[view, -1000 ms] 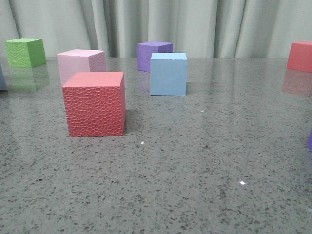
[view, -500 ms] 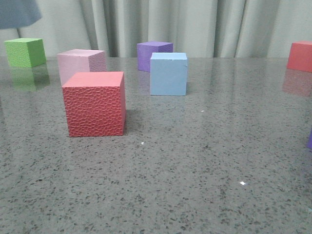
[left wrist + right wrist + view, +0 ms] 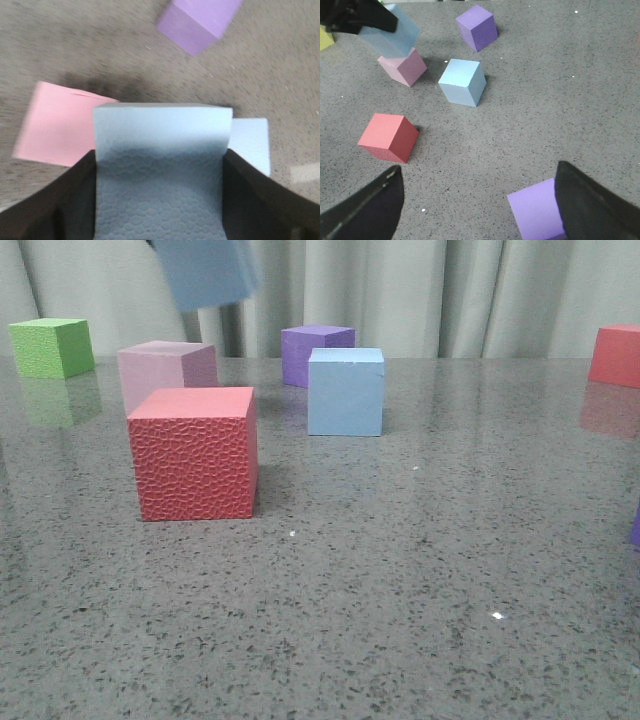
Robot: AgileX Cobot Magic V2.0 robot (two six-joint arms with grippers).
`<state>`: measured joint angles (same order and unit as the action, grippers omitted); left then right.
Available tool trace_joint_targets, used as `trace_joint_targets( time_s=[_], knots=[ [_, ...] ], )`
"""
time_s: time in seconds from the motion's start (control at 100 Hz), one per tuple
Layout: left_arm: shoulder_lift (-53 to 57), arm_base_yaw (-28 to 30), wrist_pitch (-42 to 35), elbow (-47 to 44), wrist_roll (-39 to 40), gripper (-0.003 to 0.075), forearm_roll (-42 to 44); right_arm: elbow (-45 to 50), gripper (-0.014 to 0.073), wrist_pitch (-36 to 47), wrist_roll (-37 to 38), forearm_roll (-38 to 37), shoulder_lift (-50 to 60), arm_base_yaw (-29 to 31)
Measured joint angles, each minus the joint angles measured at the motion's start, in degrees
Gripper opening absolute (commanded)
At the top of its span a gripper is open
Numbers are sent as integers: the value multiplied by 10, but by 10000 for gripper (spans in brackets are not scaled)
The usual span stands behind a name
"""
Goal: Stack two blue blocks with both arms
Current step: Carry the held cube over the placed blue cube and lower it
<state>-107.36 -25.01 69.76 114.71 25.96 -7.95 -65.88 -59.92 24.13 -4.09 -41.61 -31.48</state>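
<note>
One blue block (image 3: 160,170) sits pinched between the dark fingers (image 3: 260,200) of the left gripper (image 3: 159,200), lifted clear of the table (image 3: 400,570). Below that claw lie the pink cube (image 3: 57,125) and, just beside it, the second blue block (image 3: 346,392), resting on the table. A purple cube (image 3: 316,352) stands beyond. The right gripper (image 3: 480,210) hangs spread wide, holding nothing, over another purple cube (image 3: 537,210); a red cube (image 3: 388,137) lies nearby.
</note>
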Motion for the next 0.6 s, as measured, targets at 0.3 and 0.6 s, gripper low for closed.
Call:
trace_joint_targets(
  time_s=[0.3, 0.6],
  knots=[
    [-60, -56, -11, 45, 29, 309, 0, 0, 611, -14, -1, -10, 0, 0],
    [-76, -74, -23, 54, 33, 309, -10, 0, 611, -20, -1, -14, 0, 0]
  ],
)
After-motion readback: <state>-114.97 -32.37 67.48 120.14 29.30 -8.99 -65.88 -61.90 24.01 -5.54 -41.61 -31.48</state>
